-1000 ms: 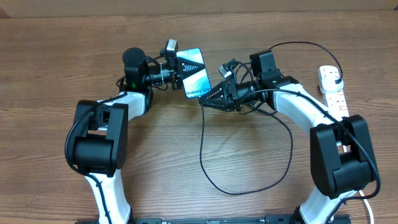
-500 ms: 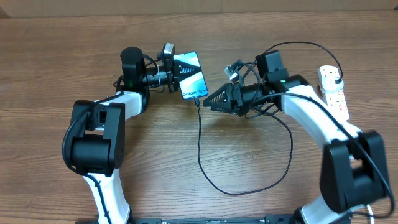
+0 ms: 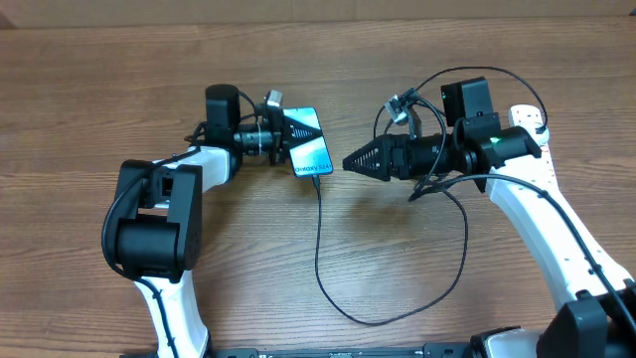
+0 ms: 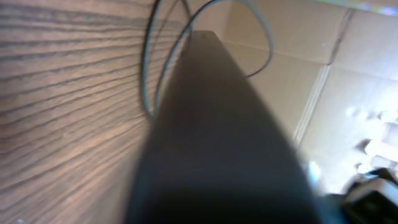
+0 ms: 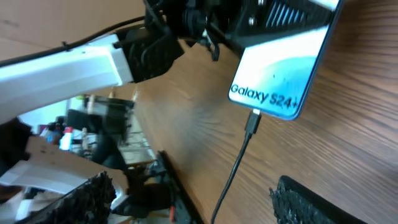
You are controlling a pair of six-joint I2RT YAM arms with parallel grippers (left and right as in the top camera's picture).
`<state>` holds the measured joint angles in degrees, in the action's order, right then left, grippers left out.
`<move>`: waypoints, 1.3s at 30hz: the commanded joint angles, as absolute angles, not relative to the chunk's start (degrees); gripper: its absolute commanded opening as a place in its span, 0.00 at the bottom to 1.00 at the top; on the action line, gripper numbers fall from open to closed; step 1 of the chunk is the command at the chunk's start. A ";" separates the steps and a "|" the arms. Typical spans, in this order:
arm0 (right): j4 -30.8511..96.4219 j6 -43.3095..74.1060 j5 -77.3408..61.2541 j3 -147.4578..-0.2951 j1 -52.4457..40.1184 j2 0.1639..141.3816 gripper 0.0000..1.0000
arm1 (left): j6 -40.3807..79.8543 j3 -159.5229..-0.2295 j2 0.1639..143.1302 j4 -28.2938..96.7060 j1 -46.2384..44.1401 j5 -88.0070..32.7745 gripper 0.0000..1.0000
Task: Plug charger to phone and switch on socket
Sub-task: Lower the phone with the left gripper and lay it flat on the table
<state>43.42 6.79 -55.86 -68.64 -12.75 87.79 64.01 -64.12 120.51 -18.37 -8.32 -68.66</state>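
The phone, its light blue screen lit, is tilted above the table with my left gripper shut on its far end. The charger hangs from the phone's near end and loops across the table. In the right wrist view the phone reads "Galaxy S24+" and the charger's connector sits in its port. My right gripper is open a little way back from the phone, and nothing is between its fingers. The socket is mostly hidden behind my right arm. The phone's dark back fills the left wrist view.
The charger's loop lies on the wooden table between the two arms, near the front edge. My right arm's own black cables arch above its wrist. Cardboard walls stand beyond the table.
My right gripper has opened, let go of the charger's connector and drawn back to the right. The connector stays in the phone. My left gripper has shifted the phone slightly.
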 commanded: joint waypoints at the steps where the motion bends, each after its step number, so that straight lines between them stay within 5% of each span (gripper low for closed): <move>1: 43.75 5.21 -52.27 -68.64 -12.49 86.04 0.83 | 55.83 -64.69 119.70 -15.46 -10.20 -65.25 0.04; 16: 44.97 4.19 -50.85 -68.64 -12.49 86.04 0.84 | 33.61 -80.09 119.70 28.05 -12.88 -39.70 0.04; 39: 46.00 4.19 -49.50 -68.64 -12.49 86.04 0.84 | 24.43 -81.49 122.72 30.00 -12.73 -32.60 0.16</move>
<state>46.11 4.86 -49.91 -68.64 -12.75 87.48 26.11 -80.29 121.23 30.20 -12.40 -32.27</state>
